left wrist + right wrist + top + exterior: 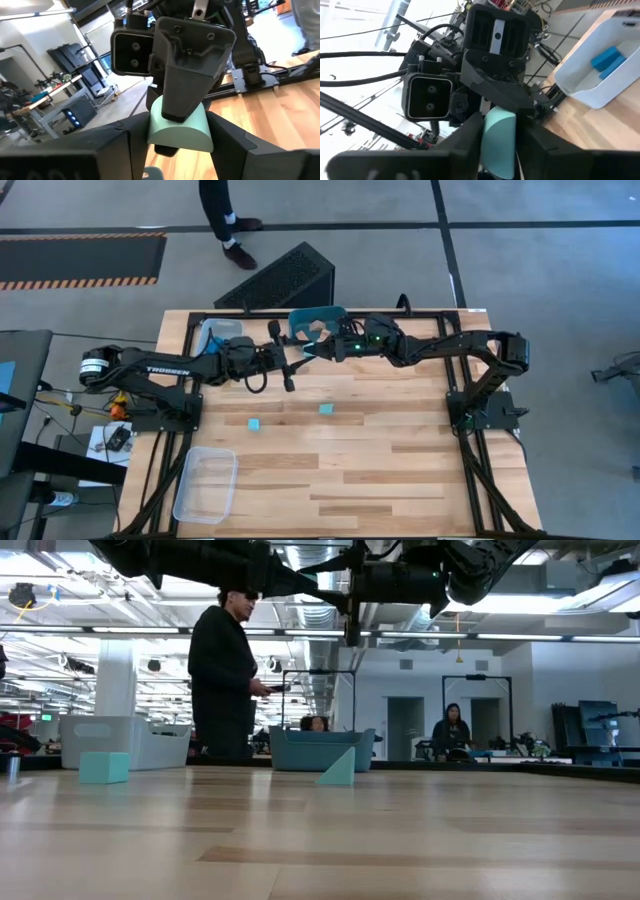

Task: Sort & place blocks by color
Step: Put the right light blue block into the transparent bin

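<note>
My two grippers meet in mid-air over the far middle of the table, the left gripper [293, 360] and the right gripper [318, 348] tip to tip. Both are shut on one pale cyan half-round block [181, 131], which also shows in the right wrist view [499, 137]. On the table top lie a pale cyan cube [254, 424] [104, 767] and a pale cyan wedge [326, 409] [339, 768], each flat on its base. Darker blue blocks [607, 59] lie in a clear tray. My left gripper [180, 150] pinches the half-round block between its two fingers at the block's flat ends [152, 132], coming level from the table's left. The block is clear of the table. My right gripper [499, 150] pinches the same block between its fingers, on the block's sides [487, 135], coming level from the table's right. In the left wrist view one right finger [187, 90] lies on the curved top and the other beneath.
A teal tub [318, 323] [320, 750] stands at the far edge just behind the grippers. A clear tray [218, 335] sits at the far left, another clear tray [206, 484] at the near left corner. A person [225, 670] stands beyond the far edge.
</note>
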